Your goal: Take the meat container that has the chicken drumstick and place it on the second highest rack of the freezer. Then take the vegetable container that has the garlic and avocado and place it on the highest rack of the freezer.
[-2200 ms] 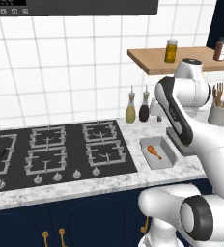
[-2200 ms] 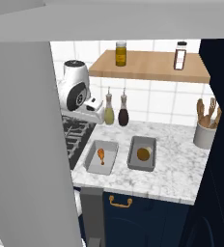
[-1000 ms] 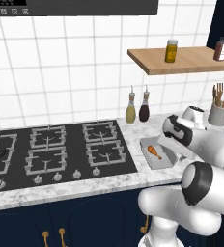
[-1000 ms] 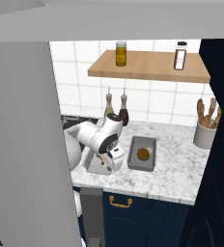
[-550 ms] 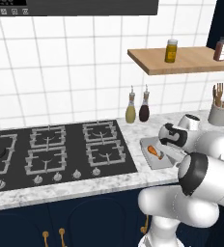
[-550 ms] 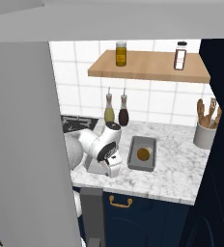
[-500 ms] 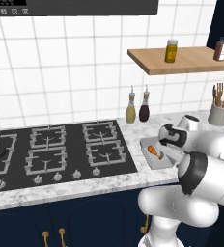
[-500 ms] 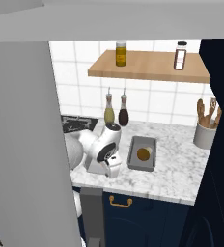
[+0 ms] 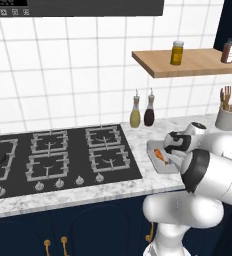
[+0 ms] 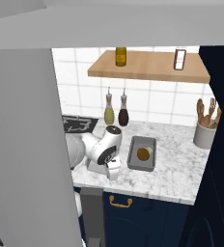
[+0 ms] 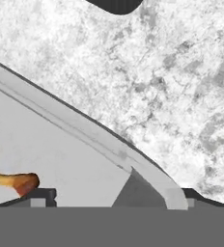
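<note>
Down low, the pincer (image 11: 114, 197) straddles the smooth grey meat container's (image 11: 85, 130) rim; grip unclear; marble counter (image 11: 172, 87) mottled.

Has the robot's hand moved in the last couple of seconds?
Yes. The hand has dropped from level with the oil bottles to the drumstick tray on the counter.

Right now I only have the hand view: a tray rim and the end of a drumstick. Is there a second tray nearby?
Observer: Yes. The right base view shows a second tray on the counter, right of the arm, holding a yellow-brown lump.
Operator: What stands behind it?
Observer: A yellowish bottle and a dark bottle, at the tiled wall.
Operator: And on the drumstick tray's other side?
Observer: In the left base view, a black stove lies just left of the drumstick tray.
</note>
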You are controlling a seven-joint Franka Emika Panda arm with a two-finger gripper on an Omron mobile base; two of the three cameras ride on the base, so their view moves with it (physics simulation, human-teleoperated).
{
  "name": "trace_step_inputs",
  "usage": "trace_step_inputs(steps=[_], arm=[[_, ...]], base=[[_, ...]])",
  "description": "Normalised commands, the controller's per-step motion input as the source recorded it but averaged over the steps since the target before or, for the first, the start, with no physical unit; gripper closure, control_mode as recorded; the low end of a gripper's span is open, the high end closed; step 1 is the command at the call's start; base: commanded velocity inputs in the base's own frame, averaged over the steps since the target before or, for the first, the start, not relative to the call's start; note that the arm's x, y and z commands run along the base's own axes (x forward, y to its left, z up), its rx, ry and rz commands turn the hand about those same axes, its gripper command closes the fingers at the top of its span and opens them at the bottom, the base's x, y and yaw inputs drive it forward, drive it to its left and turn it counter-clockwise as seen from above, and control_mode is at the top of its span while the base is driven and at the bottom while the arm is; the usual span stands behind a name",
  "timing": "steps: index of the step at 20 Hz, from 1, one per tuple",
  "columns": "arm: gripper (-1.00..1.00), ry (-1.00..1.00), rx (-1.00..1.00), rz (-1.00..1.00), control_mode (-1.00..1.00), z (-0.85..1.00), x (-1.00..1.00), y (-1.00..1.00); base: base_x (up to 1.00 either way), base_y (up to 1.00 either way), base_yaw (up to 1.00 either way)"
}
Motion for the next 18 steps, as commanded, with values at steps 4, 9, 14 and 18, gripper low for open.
trace_step_inputs(steps=[4,9,14,18], arm=[[1.00,0.04,0.00,-0.11,-1.00,-0.34,0.00,0.00],[1.00,-0.01,0.00,-0.09,-1.00,-0.13,-0.07,0.09],[1.00,-0.09,0.00,-0.05,-1.00,0.46,-0.25,0.17],[1.00,-0.07,0.00,0.00,-1.00,0.95,-0.31,0.24]], base=[[0.00,0.00,0.00],[0.00,0.00,0.00],[0.00,0.00,0.00],[0.00,0.00,0.00]])
